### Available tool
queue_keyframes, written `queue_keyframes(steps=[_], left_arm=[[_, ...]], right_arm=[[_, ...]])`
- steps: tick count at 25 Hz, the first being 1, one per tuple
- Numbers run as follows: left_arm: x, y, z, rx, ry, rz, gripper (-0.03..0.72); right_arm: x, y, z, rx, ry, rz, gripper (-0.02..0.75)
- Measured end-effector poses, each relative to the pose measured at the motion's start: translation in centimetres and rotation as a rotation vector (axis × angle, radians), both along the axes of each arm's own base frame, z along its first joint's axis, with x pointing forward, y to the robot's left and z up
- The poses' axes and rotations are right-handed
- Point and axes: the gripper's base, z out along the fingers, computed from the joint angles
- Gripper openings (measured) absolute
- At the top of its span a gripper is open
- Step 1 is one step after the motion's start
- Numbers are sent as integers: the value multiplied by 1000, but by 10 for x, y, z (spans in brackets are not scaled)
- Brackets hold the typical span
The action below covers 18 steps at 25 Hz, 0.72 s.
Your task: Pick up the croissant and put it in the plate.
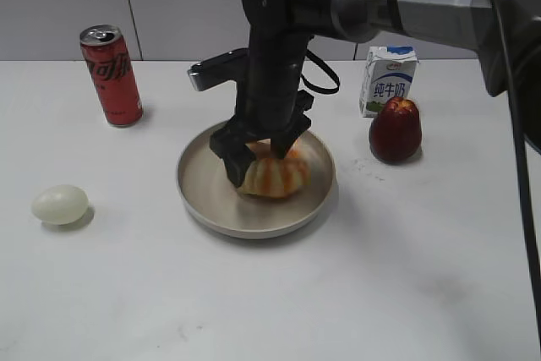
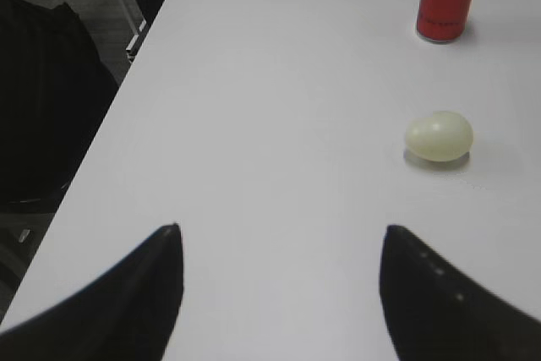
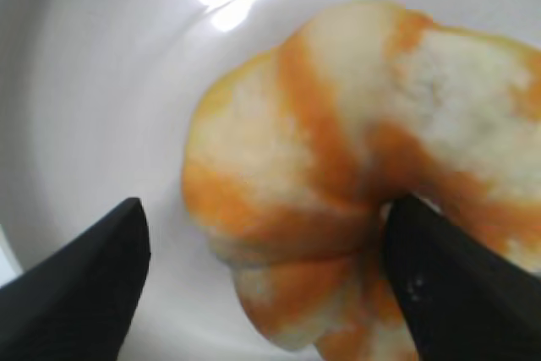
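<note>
Between the parted fingers of the right gripper (image 3: pixel 266 281) lay the croissant (image 3: pixel 355 175), resting inside the plate (image 1: pixel 203 200); one finger touched its right lobe, the other stood clear on the left, so no clamp was evident. Item judged light, stiff and glossy, likely slippery; best taken across the narrow ridged middle. Left gripper (image 2: pixel 279 285) hung open over bare table, an egg (image 2: pixel 439 135) beyond its right finger.
</note>
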Motion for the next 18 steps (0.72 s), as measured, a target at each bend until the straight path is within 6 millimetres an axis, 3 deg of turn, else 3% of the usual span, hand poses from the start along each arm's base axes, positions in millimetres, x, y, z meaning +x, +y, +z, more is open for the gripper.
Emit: queue_keyframes(steps=[3, 6, 9, 12, 15, 18], left_arm=[[0, 0, 0, 0, 0, 0, 552], [0, 0, 0, 0, 0, 0, 552], [0, 0, 0, 0, 0, 0, 552], [0, 0, 0, 0, 0, 0, 552], [0, 0, 0, 0, 0, 0, 552], [0, 0, 0, 0, 0, 0, 552]], right_arm=[[-2, -1, 2, -14, 19, 4, 659], [-1, -1, 16, 3, 0, 6, 657], [2, 1, 47, 51, -63, 7, 652], [7, -10, 84, 102, -120, -30, 642], [24, -48, 113, 132, -153, -127, 616], [50, -107, 139, 150, -206, -282, 587]])
